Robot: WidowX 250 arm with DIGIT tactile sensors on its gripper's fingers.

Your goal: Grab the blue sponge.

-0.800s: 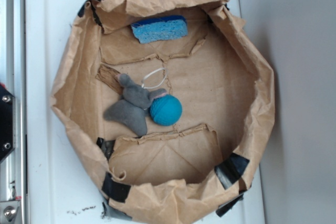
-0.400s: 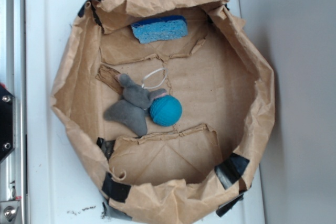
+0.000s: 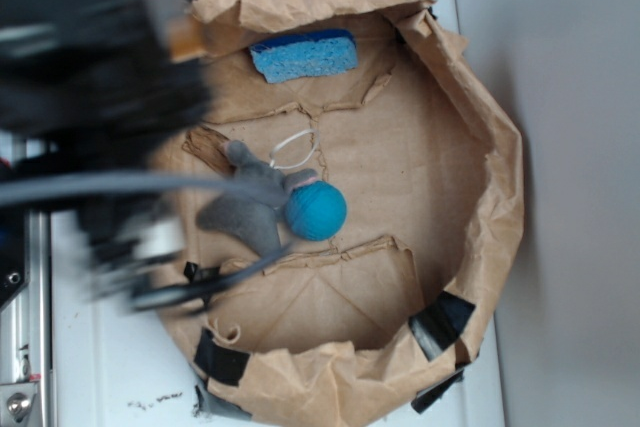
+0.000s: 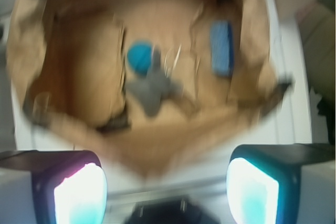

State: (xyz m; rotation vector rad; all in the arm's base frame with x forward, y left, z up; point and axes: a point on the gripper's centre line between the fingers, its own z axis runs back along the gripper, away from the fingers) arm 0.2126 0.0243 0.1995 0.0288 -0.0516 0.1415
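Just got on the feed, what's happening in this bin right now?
The arm is a motion-blurred shape over the left rim of the paper-lined bin, nothing held yet. In the wrist view the gripper is open, its fingers wide apart with the bin's contents showing between them. The blue sponge lies untouched against the bin's far wall. A grey plush toy and a teal ball sit touching mid-bin.

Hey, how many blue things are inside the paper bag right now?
2. The blue sponge lies against the bag's far wall; the teal-blue ball sits mid-floor, touching the grey plush toy. The blurred arm covers the bag's left side, so something may be hidden.
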